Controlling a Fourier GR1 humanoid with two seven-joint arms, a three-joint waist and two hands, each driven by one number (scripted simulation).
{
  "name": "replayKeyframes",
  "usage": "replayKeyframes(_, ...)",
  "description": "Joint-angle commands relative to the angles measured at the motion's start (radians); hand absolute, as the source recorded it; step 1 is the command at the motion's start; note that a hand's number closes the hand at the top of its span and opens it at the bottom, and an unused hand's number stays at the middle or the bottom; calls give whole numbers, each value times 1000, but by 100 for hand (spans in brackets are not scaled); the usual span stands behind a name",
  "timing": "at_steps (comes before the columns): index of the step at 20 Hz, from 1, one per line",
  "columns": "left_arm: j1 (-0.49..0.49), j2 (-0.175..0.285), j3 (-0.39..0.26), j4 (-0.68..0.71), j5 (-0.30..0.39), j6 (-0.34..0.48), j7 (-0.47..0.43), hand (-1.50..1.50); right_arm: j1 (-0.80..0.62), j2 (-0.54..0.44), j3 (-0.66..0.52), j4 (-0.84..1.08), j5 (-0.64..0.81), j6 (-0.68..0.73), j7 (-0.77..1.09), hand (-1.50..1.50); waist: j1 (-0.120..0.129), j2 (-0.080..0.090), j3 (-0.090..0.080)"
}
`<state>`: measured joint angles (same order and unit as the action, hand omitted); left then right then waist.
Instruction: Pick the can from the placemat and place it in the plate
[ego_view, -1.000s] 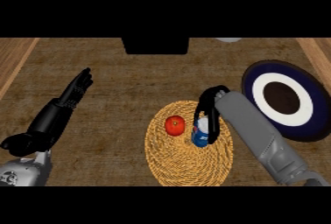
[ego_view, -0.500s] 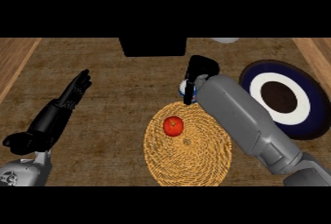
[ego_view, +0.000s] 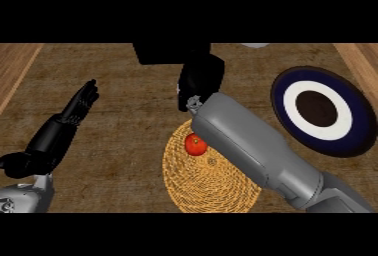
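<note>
Round woven placemat (ego_view: 208, 184) — smooth red tomato (ego_view: 196, 145) — ringed blue-and-white plate (ego_view: 281, 111)

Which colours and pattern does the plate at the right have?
The plate has a dark blue rim, a white ring and a dark centre: concentric rings, seen in the head view.

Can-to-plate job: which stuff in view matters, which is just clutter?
Job: right hand, placemat, plate; the can itself is hidden, likely by that hand.
Lying about: red fruit on the placemat, black box at back, resting left hand.
</note>
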<state>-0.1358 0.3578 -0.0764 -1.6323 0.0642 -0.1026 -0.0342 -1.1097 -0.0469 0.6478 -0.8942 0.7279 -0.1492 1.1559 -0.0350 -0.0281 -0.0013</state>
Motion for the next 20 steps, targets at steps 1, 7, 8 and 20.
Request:
replayKeyframes(1, -15, 3, 16, 7, 1, 3, 4, 0, 3, 14, 1, -104, 125, -102, 277, 150, -18, 2, 1)
replayKeyframes(7, 22, -9, 7, -5, -8, 9, 2, 0, 51, -66, -46, -186, 289, -46, 330, 150, -28, 0, 1)
replayKeyframes(8, 45, -4, 8, -27, -1, 1, -3, 0, 32, -81, -96, -189, 292, -18, 330, 150, -17, -1, 1)
replayKeyframes(20, 47, -16, 3, -41, -16, -11, -33, 0, 293, -230, -306, -463, 444, -17, 221, 150, 10, 19, 1)
